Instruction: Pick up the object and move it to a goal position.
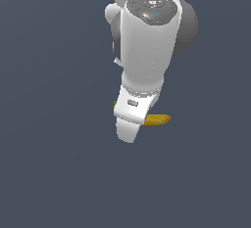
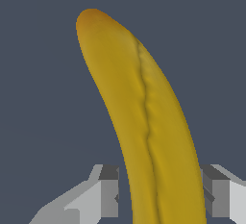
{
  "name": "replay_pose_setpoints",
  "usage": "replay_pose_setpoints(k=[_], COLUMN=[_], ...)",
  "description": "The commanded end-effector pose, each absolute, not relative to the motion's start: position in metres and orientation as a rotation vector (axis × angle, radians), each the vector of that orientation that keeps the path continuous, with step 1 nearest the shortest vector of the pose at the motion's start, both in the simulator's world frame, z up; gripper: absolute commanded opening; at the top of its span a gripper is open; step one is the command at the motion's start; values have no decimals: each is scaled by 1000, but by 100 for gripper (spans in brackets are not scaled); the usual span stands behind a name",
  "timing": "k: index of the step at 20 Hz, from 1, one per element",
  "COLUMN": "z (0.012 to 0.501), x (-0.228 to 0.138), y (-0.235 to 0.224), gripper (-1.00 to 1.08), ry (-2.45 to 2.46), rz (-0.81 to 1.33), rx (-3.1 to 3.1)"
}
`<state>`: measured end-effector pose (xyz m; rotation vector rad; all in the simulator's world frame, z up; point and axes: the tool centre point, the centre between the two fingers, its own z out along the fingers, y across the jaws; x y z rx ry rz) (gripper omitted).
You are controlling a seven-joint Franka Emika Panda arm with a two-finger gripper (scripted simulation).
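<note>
One banana [image 2: 144, 122] fills my wrist view, lying between the hand's [image 2: 161, 192] two fingers [image 2: 108, 192], which flank it closely without clearly touching, while its brownish tip pokes out toward the exterior view's right.

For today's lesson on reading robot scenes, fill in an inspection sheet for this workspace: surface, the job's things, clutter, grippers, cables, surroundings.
Surface: plain dark blue-grey ground, no markings.
Job's things: curved yellow banana with a brownish end, lying between the jaws in the wrist view; in the exterior view only its ends show past the arm.
Clutter: nothing seen.
Grippers: grey two-finger gripper, jaws standing either side of the banana with a gap showing on one side; contact on the other side cannot be told.
Cables: nothing seen.
Surroundings: white robot arm fills the upper middle of the exterior view; no goal marker seen.
</note>
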<state>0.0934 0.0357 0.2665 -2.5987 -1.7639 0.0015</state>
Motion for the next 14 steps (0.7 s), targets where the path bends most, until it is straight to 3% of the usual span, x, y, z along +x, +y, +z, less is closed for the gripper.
replay_pose_setpoints(k=[1,14], z=[294,375], x=[95,102], y=[42,60], gripper=[-100,-100], ry=[-1764,-1762], rz=[0,0], rx=[-2599,-2600])
